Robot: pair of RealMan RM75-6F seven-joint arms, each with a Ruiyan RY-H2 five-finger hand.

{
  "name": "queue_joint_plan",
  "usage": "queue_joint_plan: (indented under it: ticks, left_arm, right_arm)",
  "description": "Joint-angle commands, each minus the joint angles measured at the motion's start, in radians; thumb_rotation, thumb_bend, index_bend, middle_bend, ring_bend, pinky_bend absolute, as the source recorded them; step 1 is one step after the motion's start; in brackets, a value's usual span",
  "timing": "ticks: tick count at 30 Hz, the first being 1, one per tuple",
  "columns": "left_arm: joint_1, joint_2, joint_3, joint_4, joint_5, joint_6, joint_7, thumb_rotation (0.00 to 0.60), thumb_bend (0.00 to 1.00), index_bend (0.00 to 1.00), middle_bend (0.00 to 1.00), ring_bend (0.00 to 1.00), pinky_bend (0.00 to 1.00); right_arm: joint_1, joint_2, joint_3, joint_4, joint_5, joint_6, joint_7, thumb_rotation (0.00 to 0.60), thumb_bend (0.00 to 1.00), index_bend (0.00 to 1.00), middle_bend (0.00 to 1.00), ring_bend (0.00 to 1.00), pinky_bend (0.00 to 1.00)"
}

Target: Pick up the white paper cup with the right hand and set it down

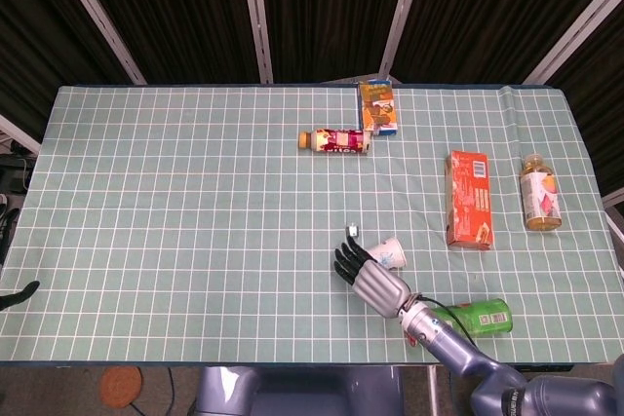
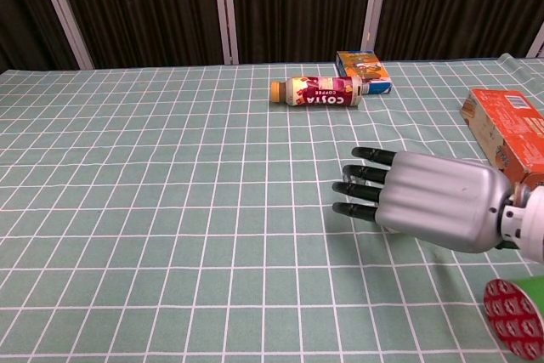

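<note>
Cup beside your right robot hand (image 1: 375, 283), not gripped.
Your fingers (image 2: 364, 186) are extended and apart, holding nothing; the white paper cup (image 1: 387, 252) lies on the tabletop (image 1: 195, 192) just behind them.

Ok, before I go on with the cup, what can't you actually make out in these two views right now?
- White paper cup: head view shows part of it beside the right hand; whether they touch is unclear. Chest view: hidden behind the hand.
- Small dark object: too small to identify in head view, hidden in chest view.
- Green can: cut off by the chest view's edge.
- Left hand: only partly in head view, at the left edge.
</note>
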Motion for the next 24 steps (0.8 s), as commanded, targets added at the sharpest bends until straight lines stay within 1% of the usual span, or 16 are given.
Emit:
queue_joint_plan:
  ticks: [1, 4, 6, 9, 12, 13, 15, 17, 20, 24]
  left_arm:
    - [-0.001, -0.001, -0.001, 0.001, -0.003, -0.002, 0.001, 0.600, 0.00, 0.00, 0.00, 0.00, 0.00]
    - [-0.003, -0.002, -0.002, 0.002, -0.006, -0.004, 0.004, 0.600, 0.00, 0.00, 0.00, 0.00, 0.00]
    - [-0.003, -0.004, -0.002, 0.003, -0.006, -0.005, 0.007, 0.600, 0.00, 0.00, 0.00, 0.00, 0.00]
    - [-0.004, -0.005, -0.002, 0.002, -0.007, -0.005, 0.011, 0.600, 0.00, 0.00, 0.00, 0.00, 0.00]
    - [-0.005, -0.007, -0.001, 0.003, -0.008, -0.006, 0.014, 0.600, 0.00, 0.00, 0.00, 0.00, 0.00]
    - [-0.005, -0.008, -0.001, 0.003, -0.008, -0.006, 0.015, 0.600, 0.00, 0.00, 0.00, 0.00, 0.00]
    - [-0.005, -0.008, -0.001, 0.004, -0.009, -0.006, 0.015, 0.600, 0.00, 0.00, 0.00, 0.00, 0.00]
    - [-0.005, -0.008, -0.002, 0.004, -0.010, -0.006, 0.014, 0.600, 0.00, 0.00, 0.00, 0.00, 0.00]
    - [-0.006, -0.008, -0.002, 0.005, -0.012, -0.009, 0.013, 0.600, 0.00, 0.00, 0.00, 0.00, 0.00]
    - [-0.009, -0.008, -0.002, 0.006, -0.015, -0.015, 0.012, 0.600, 0.00, 0.00, 0.00, 0.00, 0.00]
  right_arm:
    - [0.005, -0.029, -0.001, 0.032, 0.035, 0.006, -0.069, 0.600, 0.08, 0.00, 0.00, 0.00, 0.01]
    - [0.007, -0.042, -0.006, 0.053, 0.043, 0.017, -0.103, 0.600, 0.09, 0.00, 0.00, 0.00, 0.05]
    - [0.008, -0.049, -0.012, 0.070, 0.044, 0.022, -0.114, 0.600, 0.09, 0.00, 0.02, 0.00, 0.10]
    - [0.011, -0.056, -0.023, 0.090, 0.039, 0.022, -0.114, 0.600, 0.10, 0.00, 0.09, 0.00, 0.21]
    - [0.022, -0.064, -0.035, 0.128, 0.012, 0.020, -0.117, 0.600, 0.11, 0.00, 0.16, 0.04, 0.28]
    - [0.022, -0.070, -0.039, 0.144, 0.008, 0.021, -0.107, 0.600, 0.13, 0.02, 0.19, 0.07, 0.32]
    - [0.024, -0.078, -0.043, 0.163, -0.005, 0.024, -0.089, 0.600, 0.17, 0.10, 0.28, 0.17, 0.44]
    - [0.030, -0.082, -0.049, 0.182, -0.035, 0.031, -0.061, 0.600, 0.20, 0.17, 0.36, 0.23, 0.51]
    - [0.040, -0.080, -0.060, 0.208, -0.097, 0.049, 0.005, 0.600, 0.23, 0.23, 0.41, 0.28, 0.54]
    - [0.048, -0.074, -0.060, 0.234, -0.155, 0.078, 0.113, 0.600, 0.24, 0.25, 0.43, 0.30, 0.56]
